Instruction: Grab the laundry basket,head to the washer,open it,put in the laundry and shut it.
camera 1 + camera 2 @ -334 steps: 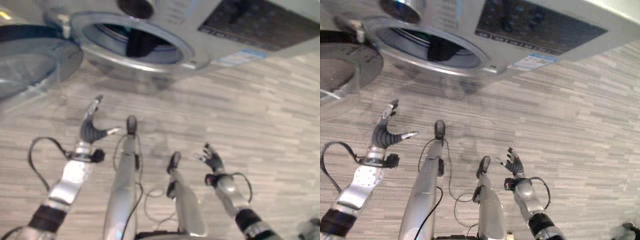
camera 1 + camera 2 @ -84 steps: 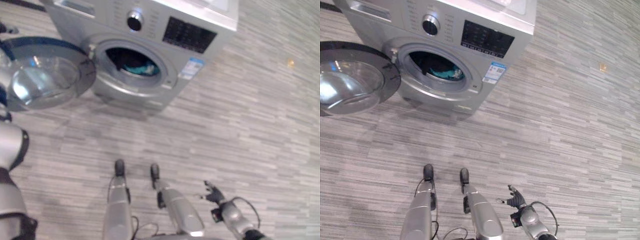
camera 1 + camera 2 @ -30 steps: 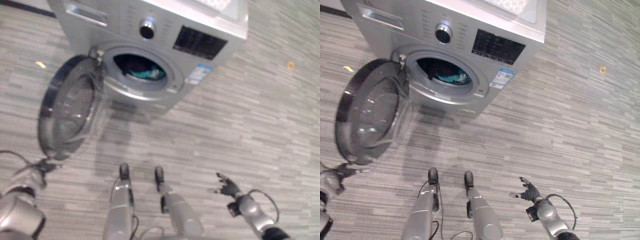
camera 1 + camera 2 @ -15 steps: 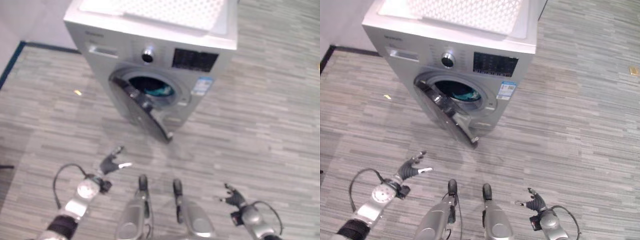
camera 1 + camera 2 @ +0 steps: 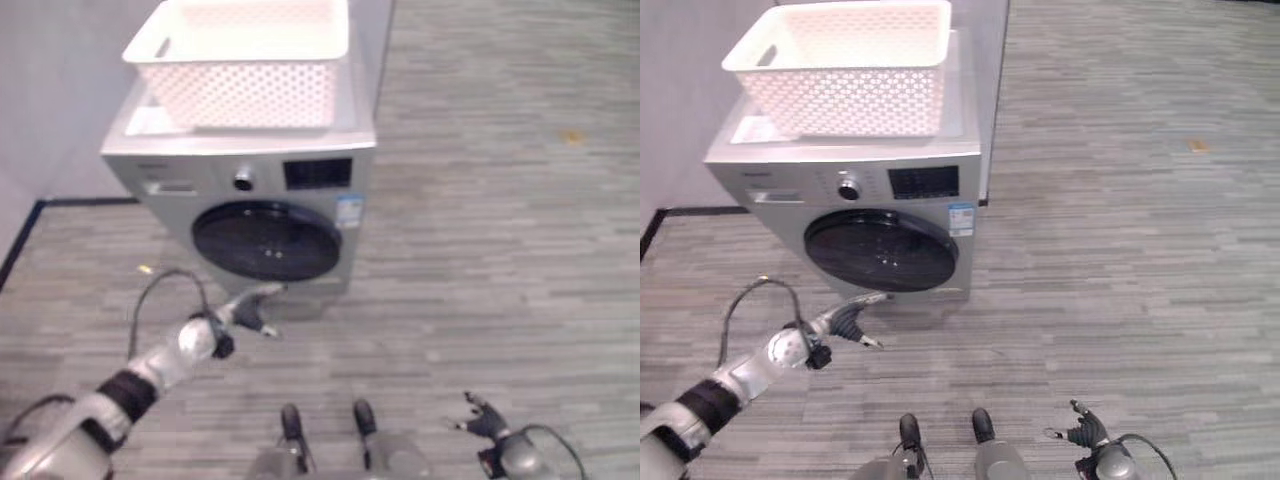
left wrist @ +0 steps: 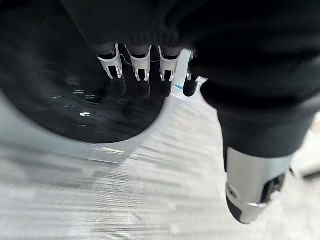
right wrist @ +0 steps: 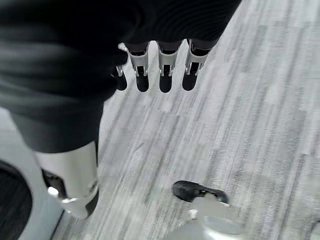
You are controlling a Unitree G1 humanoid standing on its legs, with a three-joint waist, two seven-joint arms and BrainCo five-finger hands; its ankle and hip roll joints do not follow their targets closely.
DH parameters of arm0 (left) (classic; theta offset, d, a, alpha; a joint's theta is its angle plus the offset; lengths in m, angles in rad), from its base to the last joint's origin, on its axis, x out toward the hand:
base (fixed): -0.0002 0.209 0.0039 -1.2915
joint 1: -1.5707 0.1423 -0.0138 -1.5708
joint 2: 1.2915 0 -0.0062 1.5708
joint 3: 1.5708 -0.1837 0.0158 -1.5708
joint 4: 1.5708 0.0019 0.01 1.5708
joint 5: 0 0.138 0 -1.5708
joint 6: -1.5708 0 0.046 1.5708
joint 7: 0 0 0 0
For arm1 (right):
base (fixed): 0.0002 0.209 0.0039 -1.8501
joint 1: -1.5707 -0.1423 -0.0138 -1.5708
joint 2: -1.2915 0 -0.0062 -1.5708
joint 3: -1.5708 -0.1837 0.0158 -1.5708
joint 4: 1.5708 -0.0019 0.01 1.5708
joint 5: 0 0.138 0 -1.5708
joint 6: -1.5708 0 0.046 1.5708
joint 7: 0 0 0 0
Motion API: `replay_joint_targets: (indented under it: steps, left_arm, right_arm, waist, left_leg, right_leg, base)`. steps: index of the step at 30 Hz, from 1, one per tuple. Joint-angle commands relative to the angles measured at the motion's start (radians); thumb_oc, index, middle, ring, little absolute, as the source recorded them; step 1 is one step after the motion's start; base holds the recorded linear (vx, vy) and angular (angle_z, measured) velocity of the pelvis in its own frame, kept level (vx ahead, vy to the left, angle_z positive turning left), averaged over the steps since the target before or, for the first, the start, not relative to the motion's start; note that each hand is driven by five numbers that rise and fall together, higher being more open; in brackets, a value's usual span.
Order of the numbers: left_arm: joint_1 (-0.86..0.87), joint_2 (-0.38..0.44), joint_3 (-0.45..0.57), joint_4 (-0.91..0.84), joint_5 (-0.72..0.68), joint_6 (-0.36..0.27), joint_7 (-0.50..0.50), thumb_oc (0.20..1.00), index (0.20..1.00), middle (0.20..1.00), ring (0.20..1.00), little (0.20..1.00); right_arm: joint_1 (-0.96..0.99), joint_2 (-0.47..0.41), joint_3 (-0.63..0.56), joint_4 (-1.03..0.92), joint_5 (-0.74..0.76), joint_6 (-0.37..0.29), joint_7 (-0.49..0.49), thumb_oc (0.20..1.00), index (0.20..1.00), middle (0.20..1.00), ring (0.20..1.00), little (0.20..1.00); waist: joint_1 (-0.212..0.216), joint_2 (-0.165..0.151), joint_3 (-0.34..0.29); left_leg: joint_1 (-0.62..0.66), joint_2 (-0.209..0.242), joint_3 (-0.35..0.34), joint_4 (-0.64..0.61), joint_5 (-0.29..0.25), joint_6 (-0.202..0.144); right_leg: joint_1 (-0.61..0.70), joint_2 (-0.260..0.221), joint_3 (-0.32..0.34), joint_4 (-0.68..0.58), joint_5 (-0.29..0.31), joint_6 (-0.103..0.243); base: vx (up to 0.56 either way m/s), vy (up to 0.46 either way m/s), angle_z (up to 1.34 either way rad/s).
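Note:
The silver washer (image 5: 300, 190) stands ahead of me with its round dark door (image 5: 266, 241) shut. A white perforated laundry basket (image 5: 245, 62) sits on top of the washer. My left hand (image 5: 245, 310) is open, stretched toward the lower rim of the door, fingers straight; in the left wrist view its fingers (image 6: 140, 65) hover just off the dark door glass (image 6: 60, 95). My right hand (image 5: 483, 421) hangs open low at the right, over the floor, holding nothing. No laundry can be seen through the dark door.
Grey striped plank floor (image 5: 480, 250) spreads wide to the right of the washer. A pale wall (image 5: 50, 110) with a dark skirting line (image 5: 22, 240) runs along the left. A small yellow scrap (image 5: 146, 268) lies on the floor left of the washer.
The washer door has swung from half open to fully shut. My left hand has moved forward to the door's lower rim. The camera has risen, bringing the basket on top into view.

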Motion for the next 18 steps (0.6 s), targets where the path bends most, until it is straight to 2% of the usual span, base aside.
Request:
replay_joint_targets:
  steps: [1,4,5,6,8,9,11,13,14,18]
  left_arm:
    - [-0.100,0.004,-0.037,0.047,0.075,-0.032,-0.018,1.000,1.000,1.000,1.000,1.000]
    - [-0.180,-0.029,-0.117,0.080,0.087,-0.025,-0.051,1.000,1.000,1.000,1.000,1.000]
    - [-0.215,-0.072,-0.158,0.117,0.089,-0.009,-0.079,1.000,1.000,1.000,1.000,1.000]
    - [-0.217,-0.073,-0.159,0.119,0.090,-0.010,-0.078,1.000,1.000,1.000,1.000,1.000]
    - [-0.266,-0.146,-0.196,0.207,0.092,0.020,-0.101,1.000,1.000,1.000,1.000,1.000]
    - [-0.267,-0.148,-0.196,0.209,0.092,0.019,-0.100,1.000,1.000,1.000,1.000,1.000]
    - [-0.309,-0.229,-0.210,0.360,0.120,0.052,-0.100,1.000,1.000,1.000,1.000,1.000]
    - [-0.332,-0.253,-0.212,0.413,0.127,0.060,-0.094,1.000,1.000,1.000,1.000,1.000]
    - [-0.374,-0.284,-0.204,0.540,0.161,0.084,-0.080,1.000,1.000,1.000,1.000,1.000]
    - [-0.474,-0.280,-0.178,0.683,0.193,0.115,-0.051,1.000,1.000,1.000,1.000,1.000]
  right_arm:
    - [0.003,-0.060,0.012,-0.055,-0.031,-0.018,-0.013,1.000,1.000,1.000,1.000,1.000]
    - [-0.012,-0.077,0.022,-0.066,-0.028,-0.011,-0.011,1.000,1.000,1.000,1.000,1.000]
    - [-0.025,-0.086,0.033,-0.074,-0.023,-0.005,-0.008,1.000,1.000,1.000,1.000,1.000]
    - [-0.026,-0.086,0.033,-0.074,-0.023,-0.005,-0.008,1.000,1.000,1.000,1.000,1.000]
    - [-0.061,-0.096,0.061,-0.065,-0.015,0.011,-0.005,1.000,1.000,1.000,1.000,1.000]
    - [-0.062,-0.096,0.061,-0.064,-0.015,0.010,-0.005,1.000,1.000,1.000,1.000,1.000]
    - [-0.095,-0.103,0.094,-0.071,-0.004,0.021,-0.003,1.000,1.000,1.000,1.000,1.000]
    - [-0.107,-0.108,0.104,-0.075,0.000,0.022,-0.004,1.000,1.000,1.000,1.000,1.000]
    - [-0.125,-0.111,0.120,-0.086,0.015,0.025,-0.005,1.000,1.000,1.000,1.000,1.000]
    - [-0.148,-0.114,0.128,-0.109,0.051,0.024,-0.012,1.000,1.000,1.000,1.000,1.000]
  waist:
    - [-0.018,-0.035,0.017]
    - [-0.036,-0.032,0.030]
    - [-0.050,-0.031,0.047]
    - [-0.049,-0.030,0.046]
    - [-0.067,-0.033,0.077]
    - [-0.067,-0.033,0.078]
    - [-0.093,-0.046,0.105]
    - [-0.100,-0.050,0.111]
    - [-0.119,-0.065,0.125]
    - [-0.144,-0.081,0.138]
  left_leg:
    - [-0.078,0.071,-0.007,0.080,-0.013,-0.012]
    - [-0.085,0.073,0.014,0.080,-0.014,-0.012]
    - [-0.090,0.071,0.024,0.084,-0.019,-0.011]
    - [-0.094,0.073,0.025,0.083,-0.014,-0.012]
    - [-0.117,0.070,0.038,0.101,-0.019,-0.011]
    - [-0.118,0.070,0.038,0.101,-0.020,-0.011]
    - [-0.146,0.070,0.049,0.110,-0.018,-0.010]
    - [-0.156,0.069,0.054,0.113,-0.016,-0.010]
    - [-0.178,0.071,0.063,0.113,-0.012,-0.012]
    - [-0.210,0.073,0.077,0.106,0.001,-0.015]
  right_leg:
    - [-0.038,-0.054,0.000,0.065,-0.029,0.074]
    - [-0.058,-0.053,0.022,0.061,-0.018,0.079]
    - [-0.072,-0.054,0.033,0.065,-0.016,0.081]
    - [-0.076,-0.053,0.035,0.064,-0.011,0.080]
    - [-0.101,-0.051,0.047,0.072,-0.008,0.079]
    - [-0.102,-0.051,0.047,0.073,-0.008,0.079]
    - [-0.136,-0.045,0.064,0.075,0.005,0.079]
    - [-0.150,-0.042,0.070,0.075,0.011,0.080]
    - [-0.176,-0.040,0.081,0.073,0.023,0.080]
    - [-0.212,-0.035,0.098,0.065,0.043,0.083]
  base:
    - [-0.03,0.031,-0.25]
    - [-0.03,0.039,-0.25]
    - [-0.04,0.029,-0.47]
    - [-0.04,0.035,-0.43]
    - [-0.05,0.019,-0.19]
    - [-0.05,0.008,-0.12]
    - [-0.04,0.003,-0.13]
    - [-0.04,-0.003,-0.20]
    - [-0.04,-0.009,-0.19]
    - [0.00,0.009,-0.19]
